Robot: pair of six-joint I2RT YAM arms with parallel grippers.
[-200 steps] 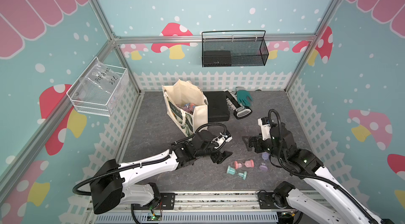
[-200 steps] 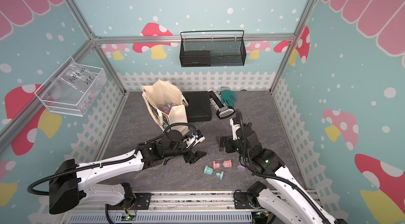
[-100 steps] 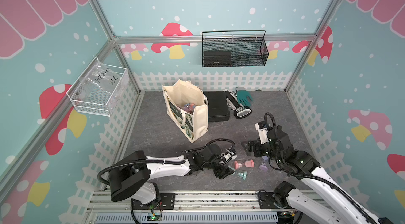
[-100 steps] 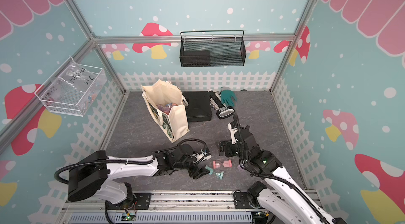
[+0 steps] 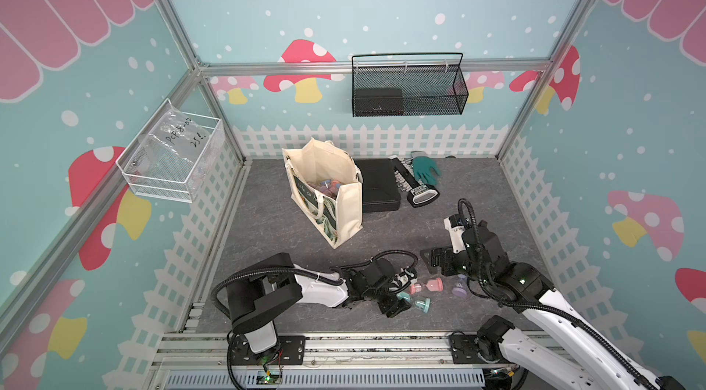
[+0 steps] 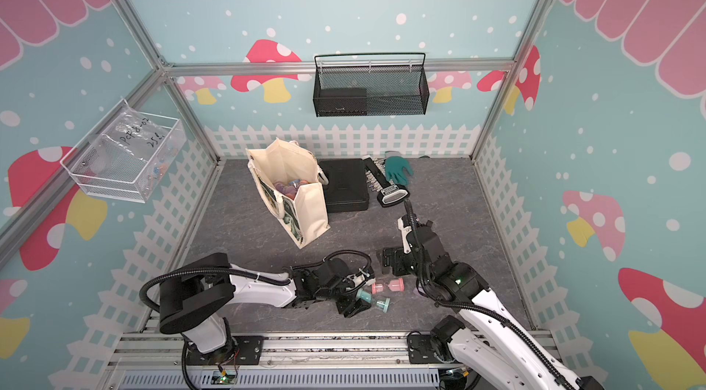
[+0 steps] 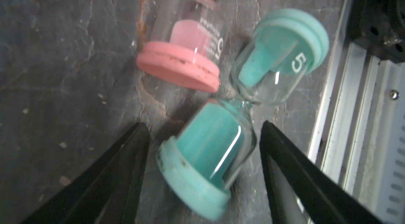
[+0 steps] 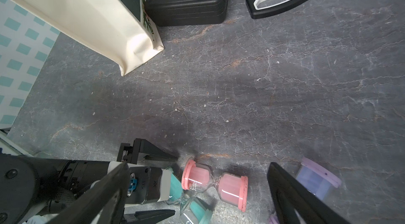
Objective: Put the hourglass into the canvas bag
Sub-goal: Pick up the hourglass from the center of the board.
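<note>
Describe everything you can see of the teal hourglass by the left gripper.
The teal hourglass has a clear glass body pinched at a narrow neck, teal sand in both bulbs, ribbed teal end caps that look rubbery, and a white 5 printed near one cap. It lies on its side on the grey tabletop, near the pink hourglass. The left gripper straddles one bulb, jaws open, with slim gaps showing.
</note>
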